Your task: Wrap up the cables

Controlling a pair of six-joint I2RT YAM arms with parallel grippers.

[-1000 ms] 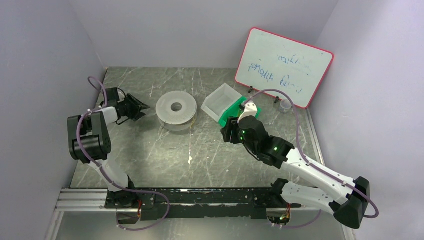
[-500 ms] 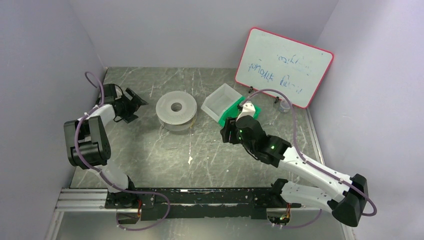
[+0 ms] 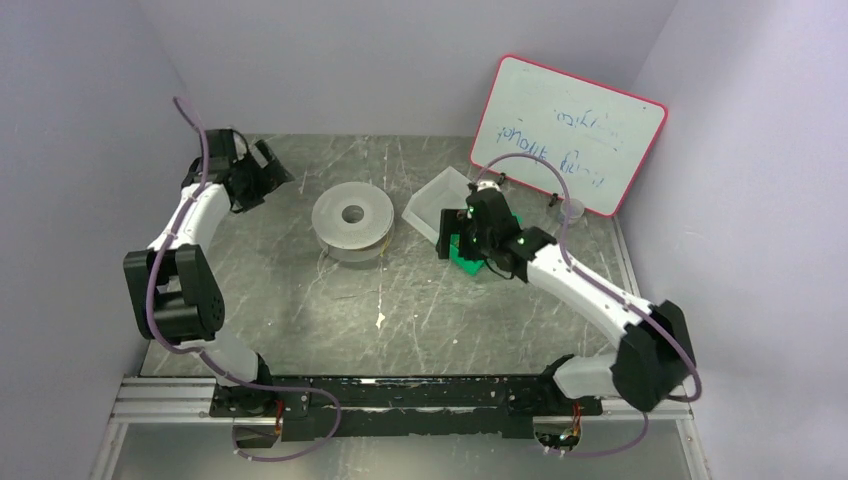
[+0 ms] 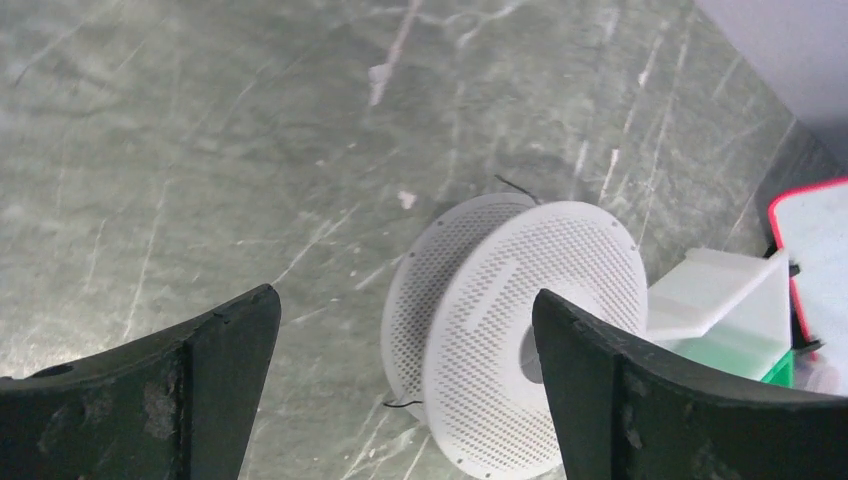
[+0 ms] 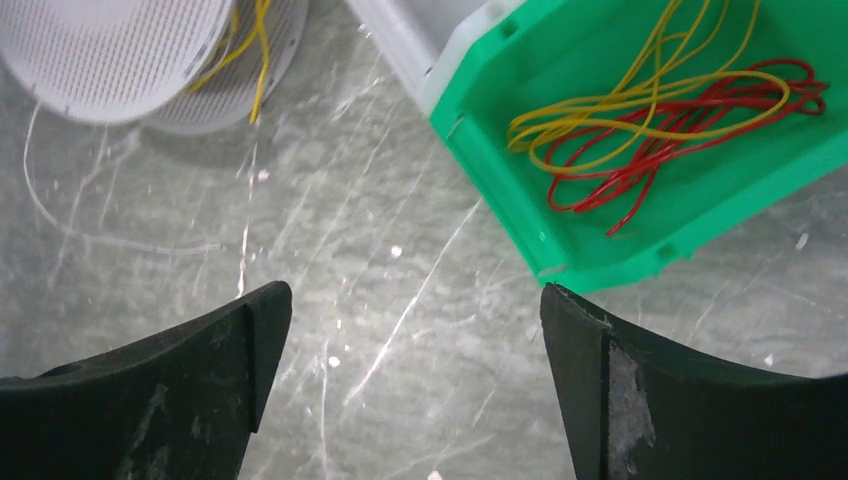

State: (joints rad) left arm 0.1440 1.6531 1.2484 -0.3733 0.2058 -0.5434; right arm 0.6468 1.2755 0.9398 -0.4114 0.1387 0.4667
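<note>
Right tool (image 5: 415, 300) and left tool (image 4: 405, 300) have opened wide, cables (image 5: 650, 100) lying in the green bin (image 5: 720, 170) just beyond the right.

A green bin (image 5: 520, 215) fills the upper right of the frame, holding loose loops of yellow and red cables (image 5: 650, 120). A white bin (image 5: 400, 30) adjoins its left edge. At upper left, a perforated white spool (image 5: 110, 50) carries a yellow cable (image 5: 255, 50). Along the bottom, the right gripper (image 5: 413, 330) is spread wide over the marbled table (image 5: 330, 220), gripping nothing.
</note>
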